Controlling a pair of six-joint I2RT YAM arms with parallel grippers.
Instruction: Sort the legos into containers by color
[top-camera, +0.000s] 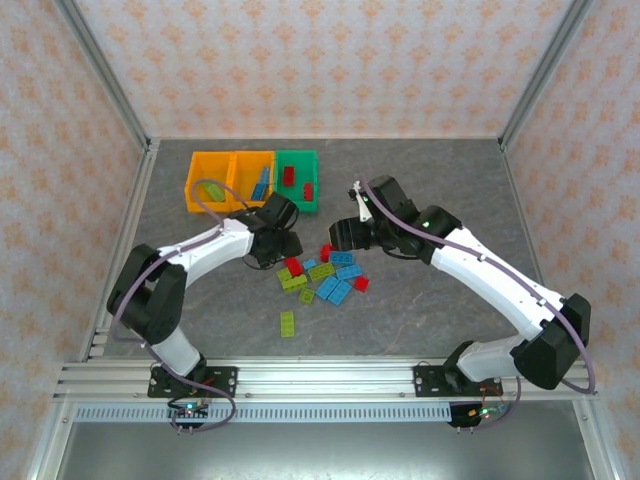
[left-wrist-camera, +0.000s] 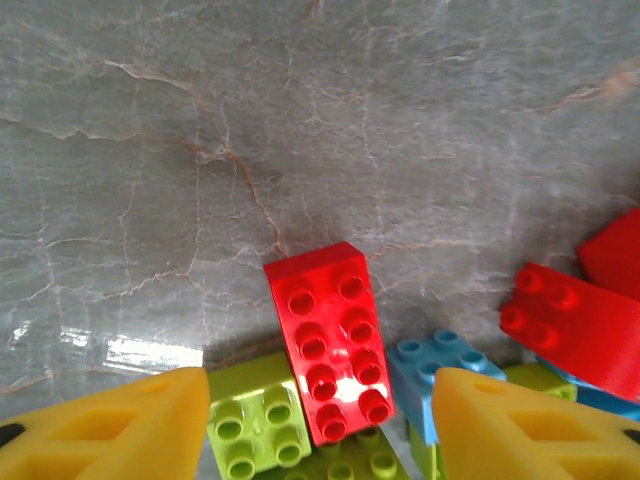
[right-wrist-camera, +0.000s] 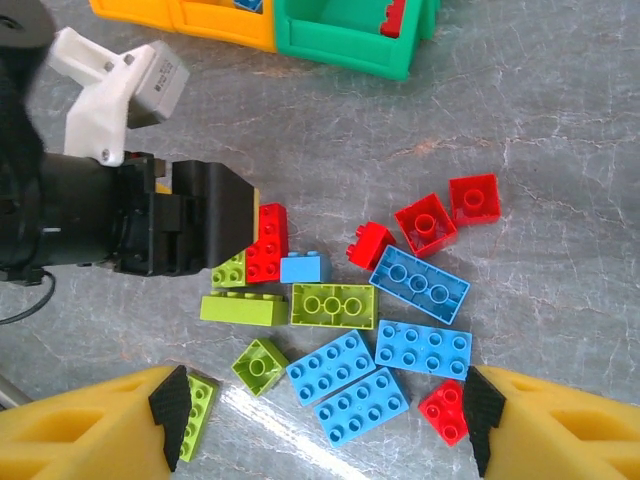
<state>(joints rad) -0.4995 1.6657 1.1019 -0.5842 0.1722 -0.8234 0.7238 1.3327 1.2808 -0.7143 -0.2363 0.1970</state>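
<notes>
A: Where does the red brick (left-wrist-camera: 328, 342) lie from the left claw (left-wrist-camera: 320, 400)?

B: Straight under it, between the two yellow fingers (left-wrist-camera: 120, 425). The claw is open, and neither finger touches the red one. Its long axis runs away from the wrist, with the far end leaning a little left, so the jaws stand across its short side. I judge that suits a squeeze.

A: Neighbours?

B: A lime brick (left-wrist-camera: 255, 415) lies against its left flank and a blue brick (left-wrist-camera: 435, 365) sits just beside its right. Closing might catch those first.

A: How does it look?

B: Two by four studs, glossy, flat on the table (left-wrist-camera: 300, 120), at the left edge of the pile.

A: And the right claw (right-wrist-camera: 325, 405)?

B: Spread wide and holding nothing, above the other legos (right-wrist-camera: 420, 285). The left one is nearer to the red brick.

A: Further off?

B: The bins (top-camera: 250, 154), in a row. The green bin (right-wrist-camera: 340, 55) already holds red ones, so I'd guess it goes there.
</notes>
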